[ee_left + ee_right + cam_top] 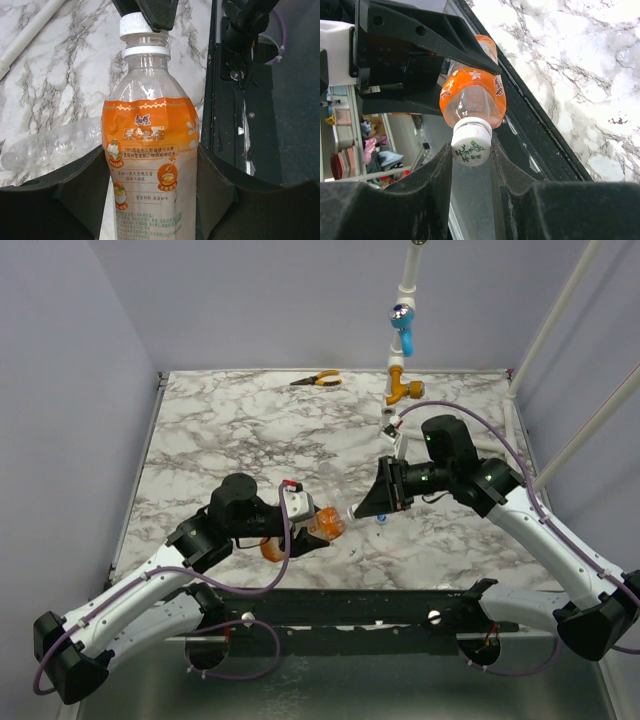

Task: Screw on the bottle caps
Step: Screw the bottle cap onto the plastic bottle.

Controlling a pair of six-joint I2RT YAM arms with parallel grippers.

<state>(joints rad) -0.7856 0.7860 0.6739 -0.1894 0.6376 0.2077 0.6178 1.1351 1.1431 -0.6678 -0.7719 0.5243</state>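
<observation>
My left gripper (pixel 305 525) is shut on the bottle (pixel 325 524), a clear bottle with an orange label, and holds it above the table's near edge with its neck towards the right arm. In the left wrist view the bottle (pixel 150 130) stands between my fingers (pixel 75 195). A whitish cap (pixel 136 25) sits on its neck. My right gripper (pixel 362 510) is shut on this cap (pixel 471 145), one finger on each side. The bottle (pixel 472 95) and the left gripper (pixel 420 40) show behind it. The blue cap lies on the table.
A second clear, empty bottle (pixel 55 145) lies on the marble table (pixel 250 430) under the left gripper. Orange-handled pliers (pixel 316 380) lie at the back. A white pipe with a blue valve handle (pixel 403 325) and an orange one (pixel 400 388) hangs at the back right.
</observation>
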